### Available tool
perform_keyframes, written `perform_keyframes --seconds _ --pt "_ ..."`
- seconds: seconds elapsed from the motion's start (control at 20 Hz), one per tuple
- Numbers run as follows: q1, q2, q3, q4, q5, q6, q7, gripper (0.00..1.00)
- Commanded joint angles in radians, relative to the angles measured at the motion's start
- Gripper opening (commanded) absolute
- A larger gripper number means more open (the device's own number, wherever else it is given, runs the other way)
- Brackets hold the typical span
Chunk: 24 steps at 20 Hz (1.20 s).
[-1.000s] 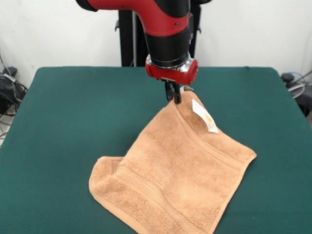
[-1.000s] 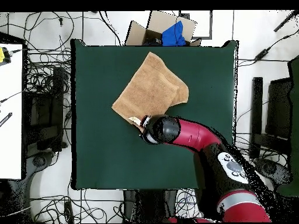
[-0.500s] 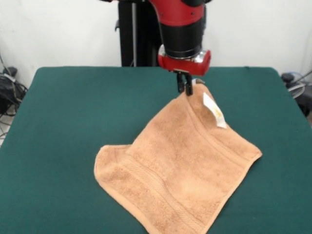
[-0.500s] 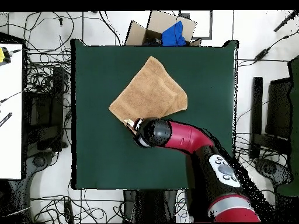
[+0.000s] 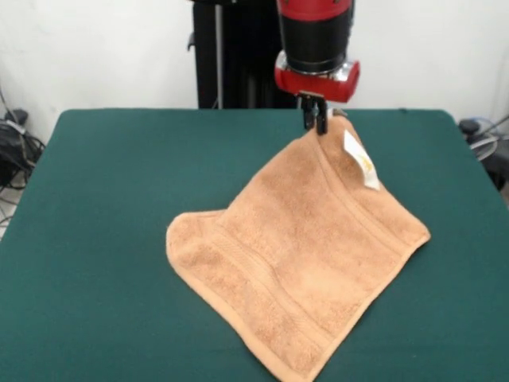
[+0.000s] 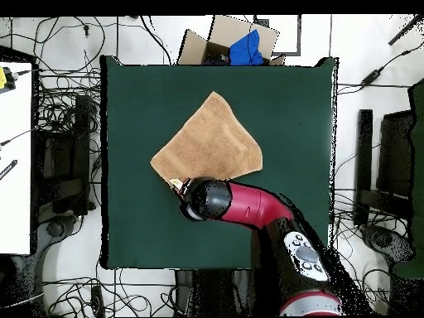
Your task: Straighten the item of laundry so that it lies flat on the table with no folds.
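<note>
The peach-orange towel, the item of laundry (image 5: 302,247) (image 6: 207,141), lies spread on the green table (image 5: 119,183) (image 6: 290,108). Its far corner is lifted off the cloth. My gripper (image 5: 316,126) is shut on that raised corner, and the white tag (image 5: 361,161) hangs just beside it. The left corner of the towel still curls under in a small fold (image 5: 191,231). In the overhead view the black wrist covers much of the gripper, and the towel's edge and the white tag show beside it.
A cardboard box with blue cloth (image 6: 236,45) sits beyond the table's top edge in the overhead view. Cables lie on the floor all round the table. A white desk (image 6: 15,157) stands at the left.
My gripper has moved toward the table's far side and to the right in the front view, pulling the held corner with it. The towel has slid along and spread wider.
</note>
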State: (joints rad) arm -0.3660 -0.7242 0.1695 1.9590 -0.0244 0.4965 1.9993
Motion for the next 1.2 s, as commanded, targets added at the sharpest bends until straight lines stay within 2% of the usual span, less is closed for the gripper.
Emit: perform_keyframes --seconds 0.05,0.45,0.9,1.2 --pt "0.063 -0.054 -0.054 0.120 0.089 0.031 0.261 0.00" --pt "0.098 -0.056 -0.085 0.119 0.127 0.023 0.248 0.00" --pt "0.111 0.013 -0.090 0.077 0.127 -0.035 0.216 0.00" --pt "0.103 0.113 -0.098 0.009 0.096 -0.112 0.194 0.00"
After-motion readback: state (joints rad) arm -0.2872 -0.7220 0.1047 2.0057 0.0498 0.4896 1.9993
